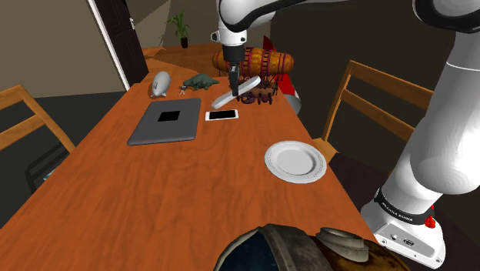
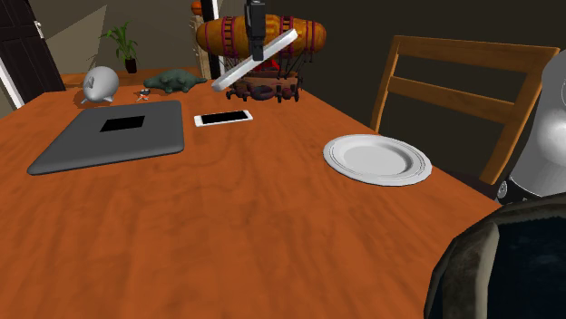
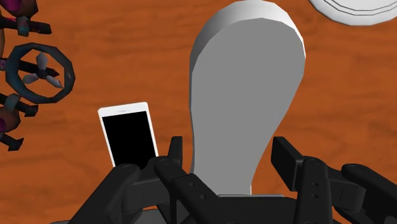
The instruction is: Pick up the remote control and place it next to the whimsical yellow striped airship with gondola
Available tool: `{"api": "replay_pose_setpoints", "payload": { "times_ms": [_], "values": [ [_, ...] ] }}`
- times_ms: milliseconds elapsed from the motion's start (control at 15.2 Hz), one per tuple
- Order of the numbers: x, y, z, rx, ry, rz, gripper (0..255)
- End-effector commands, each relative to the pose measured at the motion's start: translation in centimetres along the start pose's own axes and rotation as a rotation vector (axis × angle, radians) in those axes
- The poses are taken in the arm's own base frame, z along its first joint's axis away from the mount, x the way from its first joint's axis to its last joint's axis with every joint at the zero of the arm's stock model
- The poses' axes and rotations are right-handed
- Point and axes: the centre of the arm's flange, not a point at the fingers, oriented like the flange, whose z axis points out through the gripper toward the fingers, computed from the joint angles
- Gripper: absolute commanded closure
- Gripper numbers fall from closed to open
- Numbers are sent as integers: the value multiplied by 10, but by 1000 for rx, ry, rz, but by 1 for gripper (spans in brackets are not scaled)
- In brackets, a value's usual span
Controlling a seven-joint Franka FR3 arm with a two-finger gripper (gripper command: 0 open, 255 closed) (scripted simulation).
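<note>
Holding: you had the gripper (image 1: 232, 81) clamped on the remote control (image 1: 237, 92), a plain pale grey bar. It hung in the air above the table (image 1: 115, 177), tilted with one end lower.

Where: in the shoulder view the remote hung just in front of the airship (image 1: 265, 63), an orange-and-yellow striped hull with a gondola beneath. The airship lay at about 1 o'clock from the remote. A white phone (image 1: 221, 115) lay flat on the wood at about 7 o'clock.

Step in hand: you were carrying the remote to its spot. By my judgement it was close, but the setting-down was not yet done.

Doing it well: aim for the bare wood between gondola and phone. Level the remote first, since its low end would likely touch down first and twist in the grip. Lower straight, clear of the gondola's fans. Part the fingers only once it rests.

Wrist view added: both fingers (image 3: 175, 153) pressed on the remote's (image 3: 248, 95) narrow end. One ringed fan (image 3: 39, 72) of the gondola sat near, with the phone (image 3: 129, 133) just beside the gripper (image 3: 229, 153).

Second exterior view added: open air showed between the remote (image 2: 238, 72) and the table, and the bar crossed in front of the hull (image 2: 304, 36).

Shoulder view added: a white plate (image 1: 295, 161) lay well apart, at about 5 o'clock from the remote.
</note>
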Motion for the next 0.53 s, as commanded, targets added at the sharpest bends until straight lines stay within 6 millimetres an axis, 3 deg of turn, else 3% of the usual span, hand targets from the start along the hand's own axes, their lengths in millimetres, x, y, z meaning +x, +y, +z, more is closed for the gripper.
{"api": "replay_pose_setpoints", "payload": {
  "times_ms": [0, 462],
  "values": [
    [1, 0, 11, -1, 1, 0, 255],
    [1, -1, 48, -1, 1, 0, 255]
  ]
}}
